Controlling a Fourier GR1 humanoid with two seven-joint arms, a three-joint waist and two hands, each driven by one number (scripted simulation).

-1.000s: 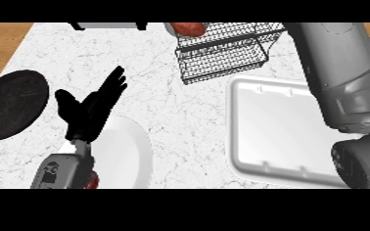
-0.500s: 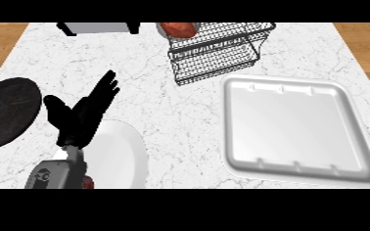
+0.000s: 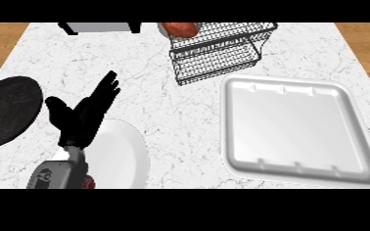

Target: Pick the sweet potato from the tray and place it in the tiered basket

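Note:
The reddish sweet potato [image 3: 178, 29] lies in the upper tier of the black wire tiered basket [image 3: 217, 54] at the back of the counter. The white tray [image 3: 289, 127] at the right holds nothing. My left hand [image 3: 83, 112] shows at the lower left, open with straight fingers pointing up and away, above a white plate. My right hand and arm are out of the view.
A white plate [image 3: 119, 154] lies under my left forearm at the lower left. A black round pan [image 3: 14, 107] sits at the left edge. A grey box [image 3: 101, 27] stands at the back left. White marble counter [image 3: 166, 107] lies between plate and tray.
The right arm has withdrawn from the right side and left the view. The sweet potato stays in the basket. The view has shifted, and the left hand keeps its pose.

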